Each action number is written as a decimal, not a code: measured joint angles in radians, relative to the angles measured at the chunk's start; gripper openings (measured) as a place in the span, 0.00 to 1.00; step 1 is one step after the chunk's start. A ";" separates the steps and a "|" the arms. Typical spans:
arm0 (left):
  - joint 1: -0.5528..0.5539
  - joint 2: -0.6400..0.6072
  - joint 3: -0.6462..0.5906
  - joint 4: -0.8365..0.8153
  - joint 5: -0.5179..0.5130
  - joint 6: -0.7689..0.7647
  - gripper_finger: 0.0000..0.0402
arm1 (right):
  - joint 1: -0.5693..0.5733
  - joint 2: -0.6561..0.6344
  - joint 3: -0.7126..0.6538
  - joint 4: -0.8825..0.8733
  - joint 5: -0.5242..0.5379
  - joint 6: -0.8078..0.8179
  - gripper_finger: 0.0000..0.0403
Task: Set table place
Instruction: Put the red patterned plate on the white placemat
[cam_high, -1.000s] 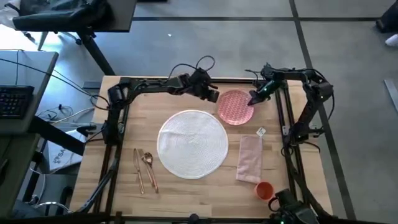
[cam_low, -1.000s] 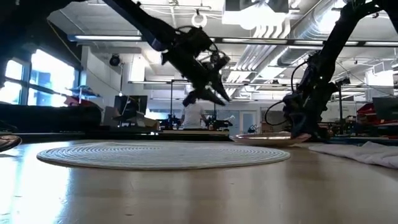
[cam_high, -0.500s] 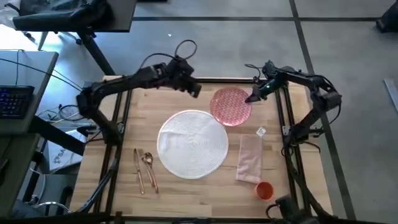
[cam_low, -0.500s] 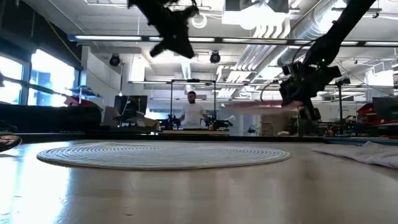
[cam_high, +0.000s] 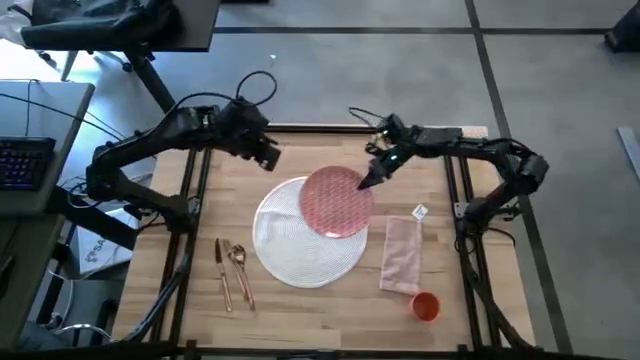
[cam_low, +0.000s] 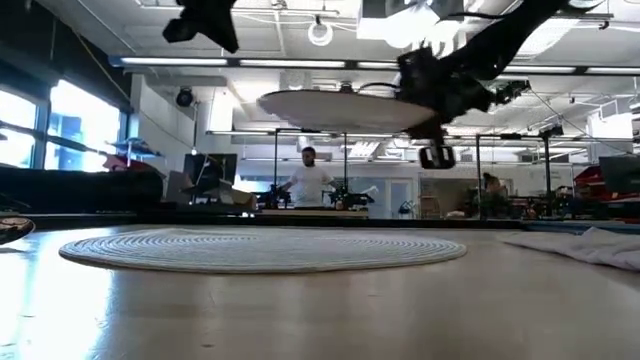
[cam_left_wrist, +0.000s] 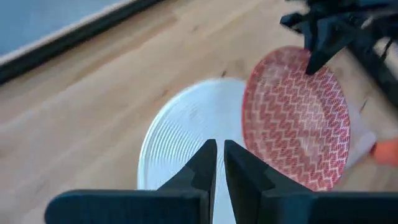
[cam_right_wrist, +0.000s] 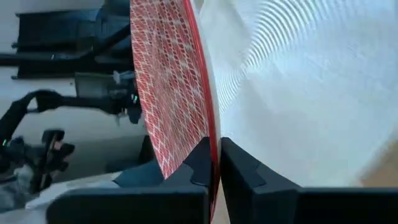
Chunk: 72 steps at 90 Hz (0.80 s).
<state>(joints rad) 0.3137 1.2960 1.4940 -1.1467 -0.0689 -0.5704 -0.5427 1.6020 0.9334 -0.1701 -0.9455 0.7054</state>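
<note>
A pink patterned plate (cam_high: 335, 200) hangs in the air above a large white round placemat (cam_high: 305, 240) that lies flat on the light wood table (cam_high: 230, 200). My right gripper (cam_high: 368, 180) is shut on the pink plate. My left gripper (cam_high: 265, 152) is up over the table's far left part, shut with nothing between its fingers. In the low view the pink plate (cam_low: 345, 108) floats well above the white placemat (cam_low: 260, 248). Gold cutlery (cam_high: 232, 270) lies left of the white placemat, a pale pink napkin (cam_high: 402, 255) right of it, and an orange cup (cam_high: 425, 305) at the near right. My right gripper pinches the pink plate's rim (cam_right_wrist: 208, 134) between its two fingers, one on the patterned top face and one on the underside. The fingers reach in from the table's far right, at the plate's far-right edge (cam_high: 360, 184). The plate is lifted clear, nearly level, over the white placemat.
A small white tag (cam_high: 420, 211) lies on the wood by the napkin's far end. Black frame rails (cam_high: 450, 190) run along the table's sides. A grey desk with a keyboard (cam_high: 20, 160) stands off the left edge. A person (cam_low: 308, 185) stands in the room beyond.
My right gripper has lifted the pink plate off the table's far right part and carried it up, left and nearer, over the white placemat. My left gripper has drawn away from the pink plate toward the table's left edge and risen.
</note>
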 joint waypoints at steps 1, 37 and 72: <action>-0.003 -0.001 0.000 -0.008 -0.001 0.004 0.04 | 0.010 0.007 0.000 0.021 0.012 0.021 0.00; -0.146 -0.004 -0.001 -0.163 -0.049 0.140 0.04 | 0.268 0.241 0.000 0.347 0.318 0.444 0.00; -0.260 -0.005 -0.001 -0.166 -0.104 0.172 0.04 | 0.335 0.300 0.000 0.489 0.423 0.567 0.00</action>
<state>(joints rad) 0.0534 1.2911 1.4929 -1.3123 -0.1726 -0.3986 -0.2078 1.9023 0.9337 0.3193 -0.5225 1.2721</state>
